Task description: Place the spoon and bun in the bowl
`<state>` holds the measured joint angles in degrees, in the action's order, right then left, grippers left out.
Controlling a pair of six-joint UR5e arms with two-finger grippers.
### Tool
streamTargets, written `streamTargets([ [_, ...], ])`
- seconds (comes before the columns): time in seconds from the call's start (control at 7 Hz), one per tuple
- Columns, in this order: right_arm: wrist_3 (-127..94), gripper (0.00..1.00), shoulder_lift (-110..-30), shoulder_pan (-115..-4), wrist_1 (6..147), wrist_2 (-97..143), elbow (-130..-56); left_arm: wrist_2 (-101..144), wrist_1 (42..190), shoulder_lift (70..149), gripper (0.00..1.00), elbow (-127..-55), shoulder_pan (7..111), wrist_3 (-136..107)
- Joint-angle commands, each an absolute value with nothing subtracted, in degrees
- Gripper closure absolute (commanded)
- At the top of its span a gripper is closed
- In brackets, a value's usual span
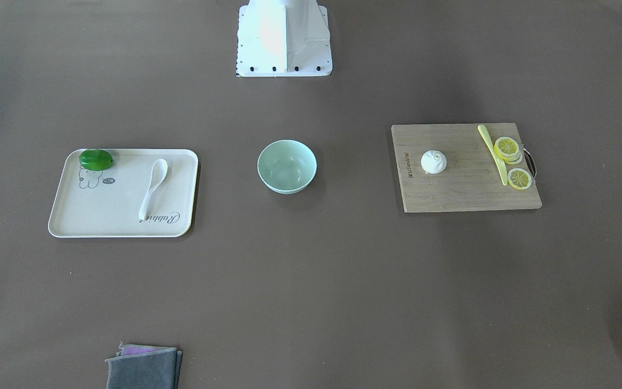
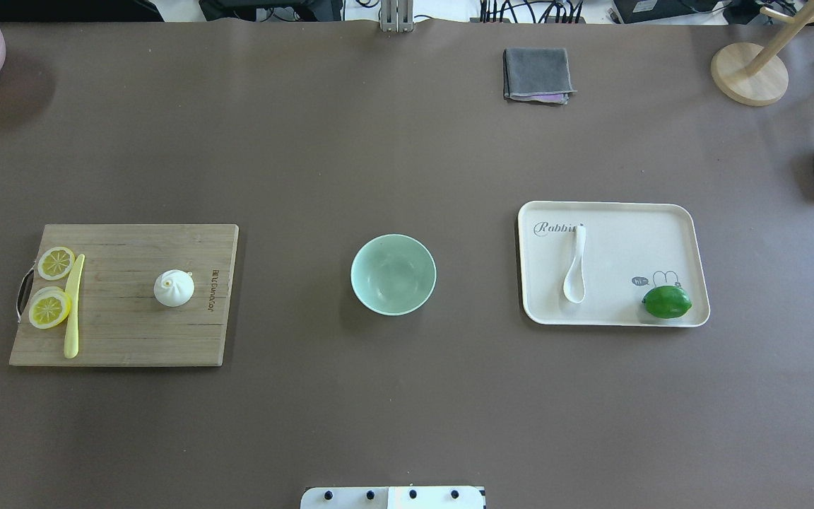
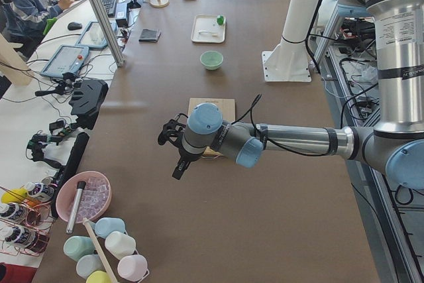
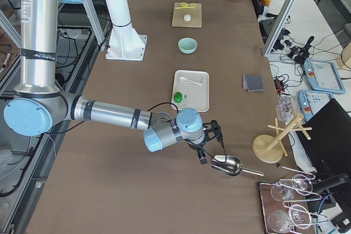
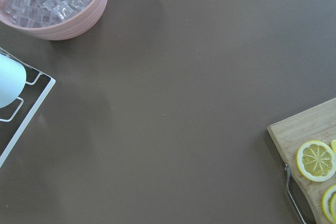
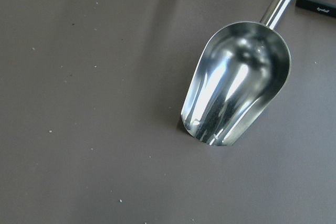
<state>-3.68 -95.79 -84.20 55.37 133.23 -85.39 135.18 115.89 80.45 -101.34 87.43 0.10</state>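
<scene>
Left gripper (image 3: 173, 154) and right gripper (image 4: 207, 146) hung at opposite ends of the brown table (image 2: 407, 162); both were open.
One steel scoop (image 6: 236, 82) lay under the right gripper. One white pleated bun (image 2: 174, 288) sat on a wooden cutting board (image 2: 124, 332), one glossy white soup spoon (image 2: 575, 265) on a cream tray (image 2: 661, 226) lettered "Rabbit", one pale mint-green bowl (image 2: 393, 274) between them.

One bowl (image 2: 393, 276), one bun (image 2: 174, 288), one spoon (image 2: 575, 272), one lime (image 2: 667, 302), one tray (image 2: 626, 240), one cutting board (image 2: 124, 332).
</scene>
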Motion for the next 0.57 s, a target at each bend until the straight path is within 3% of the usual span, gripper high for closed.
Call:
streamTargets([
  [0.0, -4.48, 0.0, -95.8, -84.2, 55.37, 133.33, -85.17, 135.18, 115.84, 80.42, 0.02, -101.08, 87.45, -0.44],
  [0.43, -5.18, 0.0, -95.01, -82.36, 55.28, 133.42, -85.86, 135.35, 115.84, 80.59, 0.02, -101.16, 87.28, -2.97],
])
